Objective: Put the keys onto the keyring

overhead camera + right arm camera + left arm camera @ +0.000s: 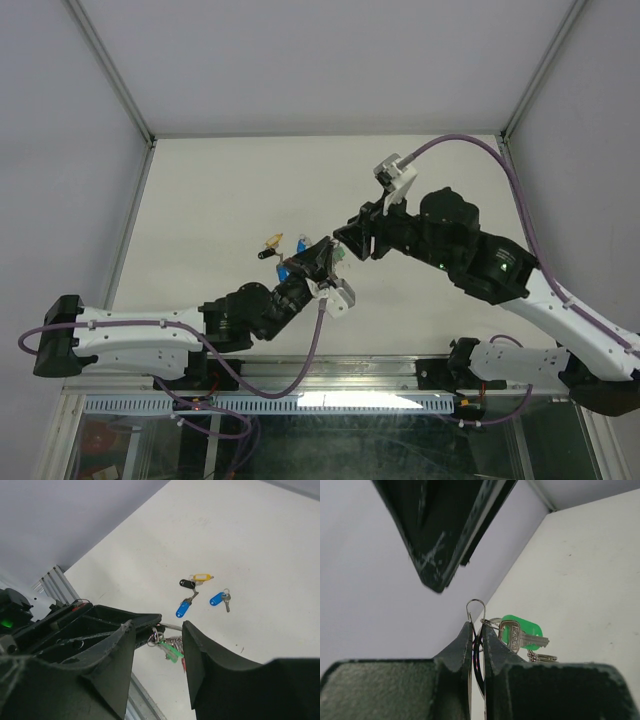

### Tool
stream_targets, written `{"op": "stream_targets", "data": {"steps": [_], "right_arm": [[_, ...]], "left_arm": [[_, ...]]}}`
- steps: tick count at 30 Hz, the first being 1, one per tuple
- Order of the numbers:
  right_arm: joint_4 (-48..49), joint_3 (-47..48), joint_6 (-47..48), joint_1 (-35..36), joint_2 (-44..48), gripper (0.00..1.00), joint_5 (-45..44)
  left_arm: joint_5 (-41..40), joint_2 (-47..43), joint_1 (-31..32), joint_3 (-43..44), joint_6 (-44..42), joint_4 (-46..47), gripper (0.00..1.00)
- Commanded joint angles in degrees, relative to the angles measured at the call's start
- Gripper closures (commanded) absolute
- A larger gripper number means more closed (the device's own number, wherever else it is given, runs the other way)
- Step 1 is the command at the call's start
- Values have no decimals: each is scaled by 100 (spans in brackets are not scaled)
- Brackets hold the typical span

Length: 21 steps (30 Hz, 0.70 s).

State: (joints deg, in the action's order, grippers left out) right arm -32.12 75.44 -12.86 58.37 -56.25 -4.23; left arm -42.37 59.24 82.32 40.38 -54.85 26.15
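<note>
Overhead view first: the left pincer and the right pincer are set nose to nose at mid-frame, raised off the surface, with the keyring carried between them, presumably so that its wire can be worked from both sides. Just left of the pincers, loose keys capped yellow, black and blue are laid, judged not yet threaded. The surface is pale and plain, closed in by white walls

From the left wrist, the left pincer is seen pressed together on the keyring, whose wire loop is shown above the tips at mid-frame; a green-capped key is hung from it to the right. The ring seems to be held upright so that it is offered to the other arm

From the right wrist, the right pincer is spread and nothing is pinched; the keyring is seen through the gap at lower centre, and the loose keys are scattered at centre right on the surface, which is bordered at left by a metal rail
</note>
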Motion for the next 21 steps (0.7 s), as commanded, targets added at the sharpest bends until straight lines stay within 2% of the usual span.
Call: {"op": "stream_targets", "data": {"steps": [1,9,13,21], "right_arm": [[289,291,-190,-10,-181,56,168],[103,331,-351,-10,-145,57,-207],[62,291,-384,-10,-88,63,-21],[-26,257,-355,-10,-89,64,156]], "left_arm": [[1082,-394,-214,441,1165,-679,100],[1814,-577,-500,551,1776,-968,100],[2212,-615,-740,593,2027,-1057,100],[2405,-621,-960,624,2220,-1093,100]]}}
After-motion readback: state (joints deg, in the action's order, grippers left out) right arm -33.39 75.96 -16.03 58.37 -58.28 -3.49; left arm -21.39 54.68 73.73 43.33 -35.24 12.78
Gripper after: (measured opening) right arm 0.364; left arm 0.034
